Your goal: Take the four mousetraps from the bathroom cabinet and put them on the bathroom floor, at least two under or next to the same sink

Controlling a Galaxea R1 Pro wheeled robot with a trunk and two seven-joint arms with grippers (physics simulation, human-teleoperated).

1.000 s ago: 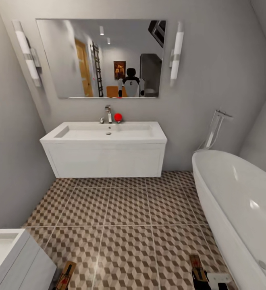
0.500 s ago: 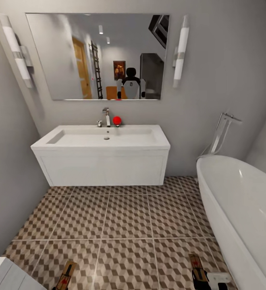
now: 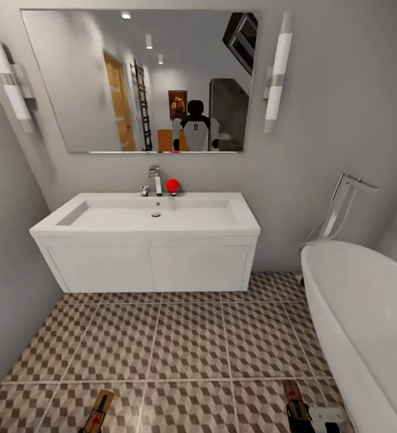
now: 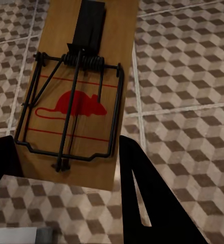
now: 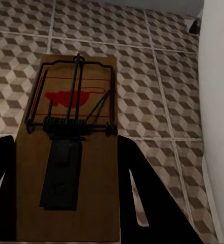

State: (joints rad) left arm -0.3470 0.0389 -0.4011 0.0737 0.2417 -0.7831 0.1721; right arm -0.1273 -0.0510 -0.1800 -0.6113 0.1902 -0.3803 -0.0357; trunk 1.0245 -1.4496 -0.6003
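Left pincer (image 4: 66, 168) grips a mousetrap (image 4: 79, 91) above the tiled bathroom floor (image 3: 186, 343), at 7 o'clock in the head view. Sink (image 3: 147, 219) at 12 o'clock. Right pincer (image 5: 66, 178) clamps a second mousetrap (image 5: 71, 147) at 5 o'clock, beside the bathtub (image 3: 367, 313).

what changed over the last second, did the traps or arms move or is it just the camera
The camera moved: the view has advanced toward the sink, so the vanity and mirror loom larger and the white cabinet corner at lower left has dropped out of view. The two mousetraps, one in the left gripper and one in the right gripper, stayed at the same spots in the picture, still held.
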